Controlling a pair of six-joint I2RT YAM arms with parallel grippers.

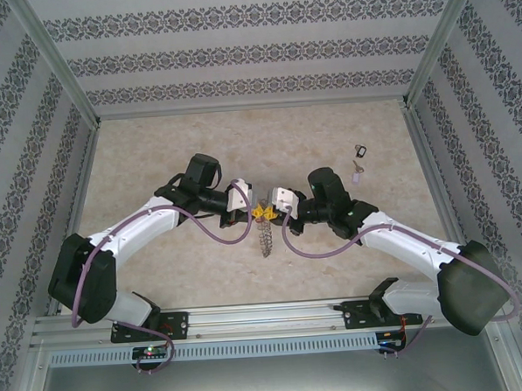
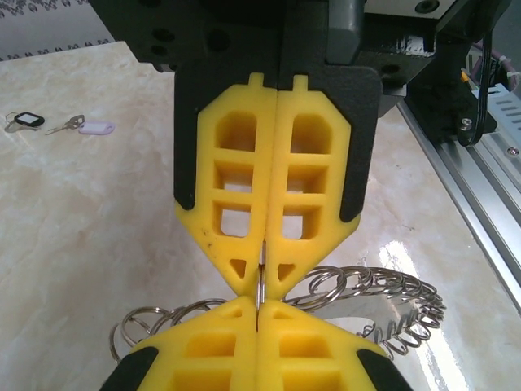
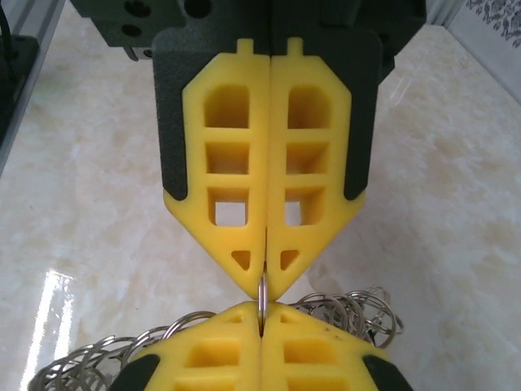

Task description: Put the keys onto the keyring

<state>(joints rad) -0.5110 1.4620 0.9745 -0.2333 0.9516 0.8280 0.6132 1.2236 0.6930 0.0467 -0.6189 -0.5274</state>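
Bench (image 1: 160, 280): lying pale and marbled between patterned walls, carrying both arm bases at its near edge.
Left fingers (image 2: 244, 319): pressing fully together, yellow pads closed on the thin wire of the large silvery metal keyring (image 2: 392, 303) fringed with small loops.
Right fingers (image 3: 275, 322): pinching shut on the same wire, meeting the left fingers tip to tip, with no gap showing between the pads.
Keyring position: hanging at mid-bench from the shared pinch, trailing in the top view from the tips toward the arm bases, and fanning out to both sides beneath the tips in the wrist views.
Loose keys: small silvery key with a black tag (image 2: 23, 120) and small silvery key with a pale lilac tag (image 2: 88, 127), resting on bare bench just beside each other, touching neither arm.
Deciding relation: lying well apart from the pinch, off toward the far right of the bench on the right arm's side; sitting nearer the right fingers than the left fingers.
Key axis: the lilac-tagged key's blade is pointing away from its tag, toward the black-tagged key.
Next move, as a judgement: probably calling for the left fingers releasing while the right fingers are holding the keyring steady.
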